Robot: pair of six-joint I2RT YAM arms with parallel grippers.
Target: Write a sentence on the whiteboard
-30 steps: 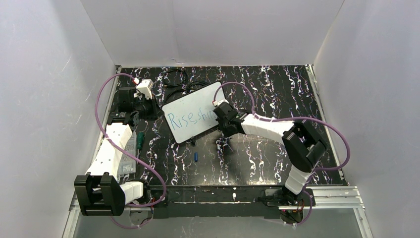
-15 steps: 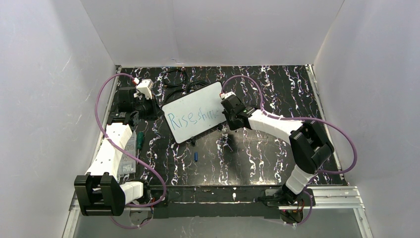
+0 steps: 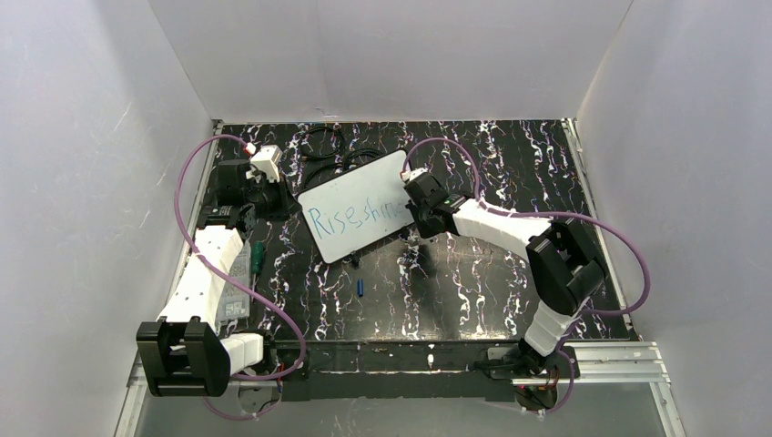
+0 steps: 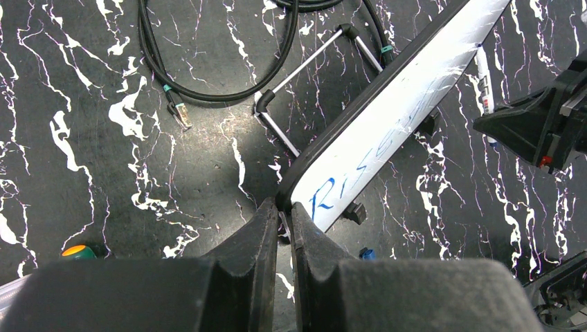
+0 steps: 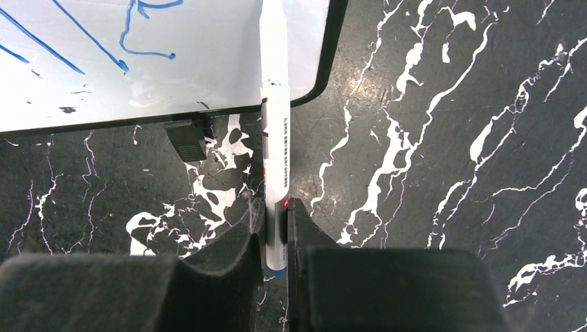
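The whiteboard [image 3: 350,196] stands tilted on a small stand at the table's middle back. The sentence [image 3: 357,217] runs across it in blue, reading about "Rise shin". My left gripper [image 3: 295,204] is shut on the board's left edge; in the left wrist view its fingers [image 4: 264,225] pinch the dark rim beside the "R" [image 4: 324,196] on the whiteboard [image 4: 401,104]. My right gripper [image 3: 412,211] is shut on a white marker [image 5: 275,138] at the board's right end. In the right wrist view the marker lies over the whiteboard's [image 5: 173,69] lower right corner, next to the last blue strokes [image 5: 131,31].
A blue marker cap [image 3: 361,288] lies in front of the board. A green-tipped item [image 3: 258,258] and a grey box [image 3: 238,280] lie by the left arm. Black cables [image 3: 332,150] lie behind the board. White walls enclose three sides.
My right gripper has moved with the marker up and right along the board to its right end. More blue letters now follow "Rise". The left gripper has not moved.
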